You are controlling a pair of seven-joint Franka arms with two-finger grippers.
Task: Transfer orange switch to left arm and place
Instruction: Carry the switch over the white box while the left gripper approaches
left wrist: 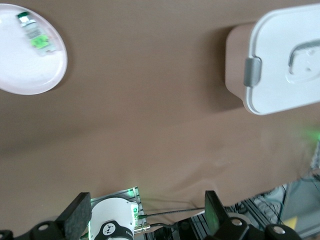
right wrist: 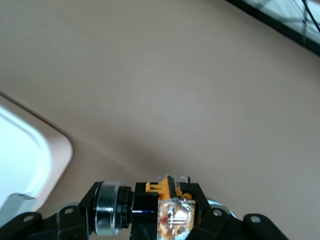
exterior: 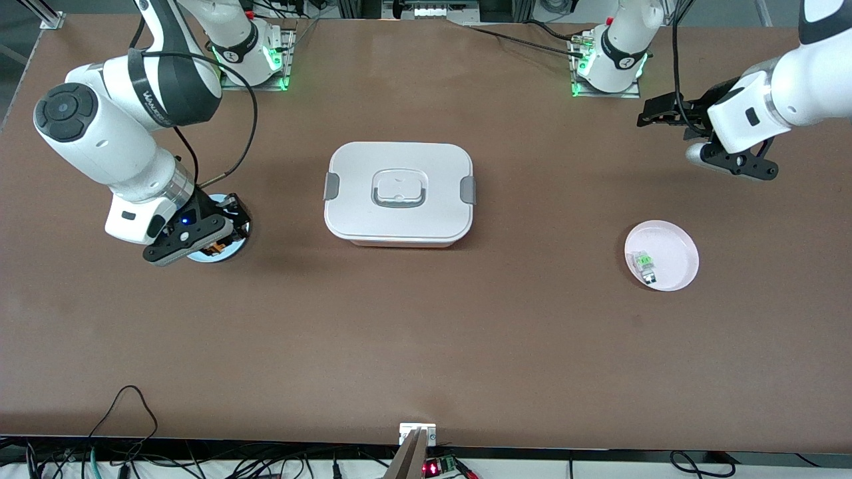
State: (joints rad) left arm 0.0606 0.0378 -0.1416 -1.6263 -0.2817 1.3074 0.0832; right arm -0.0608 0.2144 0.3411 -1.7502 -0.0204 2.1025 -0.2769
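The orange switch [right wrist: 170, 210], black and orange with a clear body, sits clamped between the fingers of my right gripper [right wrist: 167, 216], which is shut on it. In the front view this gripper [exterior: 223, 234] hangs high over a small pale-blue plate [exterior: 200, 257] toward the right arm's end of the table, and a bit of the orange switch [exterior: 214, 249] shows beneath it. The white lidded box [exterior: 399, 193] stands mid-table between the arms. My left gripper [exterior: 655, 114] is open and empty in the air near its own base, with its black fingers [left wrist: 77, 216] spread wide.
A pink plate [exterior: 662, 255] lies toward the left arm's end, nearer the front camera than the left gripper, holding a small clear component with a green top [exterior: 644, 265]. Bare brown table lies around the box. Cables run along the table's front edge.
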